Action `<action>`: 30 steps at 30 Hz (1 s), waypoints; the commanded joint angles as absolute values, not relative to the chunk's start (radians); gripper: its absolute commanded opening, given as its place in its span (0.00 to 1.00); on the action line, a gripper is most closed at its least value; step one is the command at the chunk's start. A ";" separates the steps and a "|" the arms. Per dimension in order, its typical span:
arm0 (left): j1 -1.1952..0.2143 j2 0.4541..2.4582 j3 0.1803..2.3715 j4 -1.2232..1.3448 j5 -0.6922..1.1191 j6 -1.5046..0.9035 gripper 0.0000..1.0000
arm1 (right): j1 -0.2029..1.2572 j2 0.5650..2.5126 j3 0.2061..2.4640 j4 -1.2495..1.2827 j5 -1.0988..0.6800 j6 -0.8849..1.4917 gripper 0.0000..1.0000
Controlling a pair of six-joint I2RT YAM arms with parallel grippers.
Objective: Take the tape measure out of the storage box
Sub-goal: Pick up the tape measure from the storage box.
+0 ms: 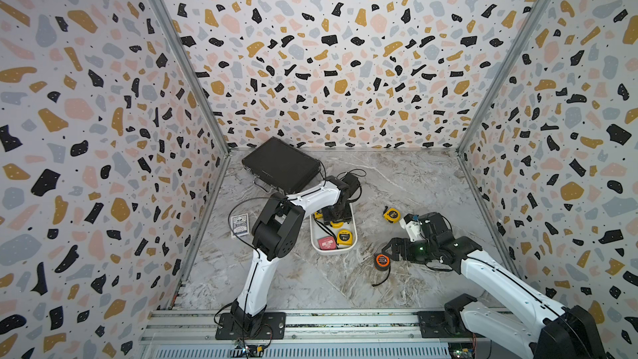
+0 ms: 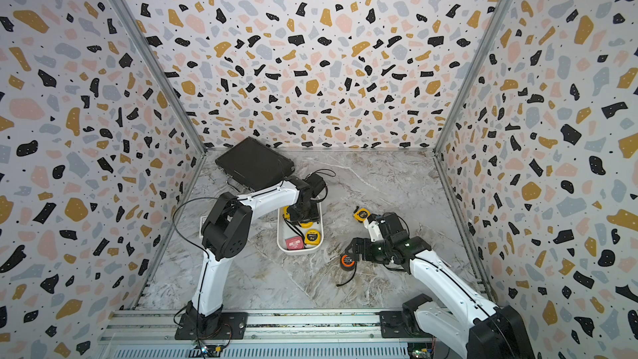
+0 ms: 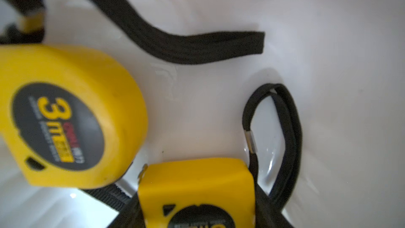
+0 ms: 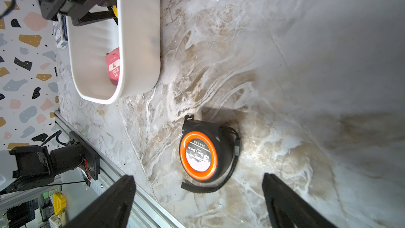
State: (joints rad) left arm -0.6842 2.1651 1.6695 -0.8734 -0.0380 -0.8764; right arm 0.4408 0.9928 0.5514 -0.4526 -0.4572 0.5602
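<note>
1. White storage box (image 1: 333, 251), centre-left: left gripper (image 1: 335, 215) inside, clamped on yellow tape measure (image 3: 195, 183).
2. Alongside in box: second yellow tape measure (image 3: 72, 117), pink tape measure (image 1: 327, 242).
3. Further right: right gripper (image 4: 198, 178), jaws apart, near black-and-orange tape measure (image 4: 201, 150) on table (image 1: 397, 181).

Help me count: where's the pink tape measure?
In a top view, the pink tape measure lies in the white plastic storage box, near end, beside a yellow tape measure.

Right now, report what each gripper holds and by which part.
Left gripper: fingers pinch a yellow tape measure by its case's opposite edges, inside the storage box. Right gripper: open, holding nothing.
</note>
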 commanded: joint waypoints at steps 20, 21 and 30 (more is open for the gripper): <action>-0.822 1.737 1.551 -0.760 0.044 -1.203 0.00 | 0.522 0.885 0.558 -0.116 -0.383 0.718 0.97; -0.832 1.734 1.550 -0.744 0.050 -1.226 0.00 | 0.530 0.875 0.549 -0.090 -0.366 0.728 0.97; -0.874 1.710 1.506 -0.577 0.117 -1.378 0.00 | 0.563 0.829 0.491 0.057 -0.283 0.763 0.96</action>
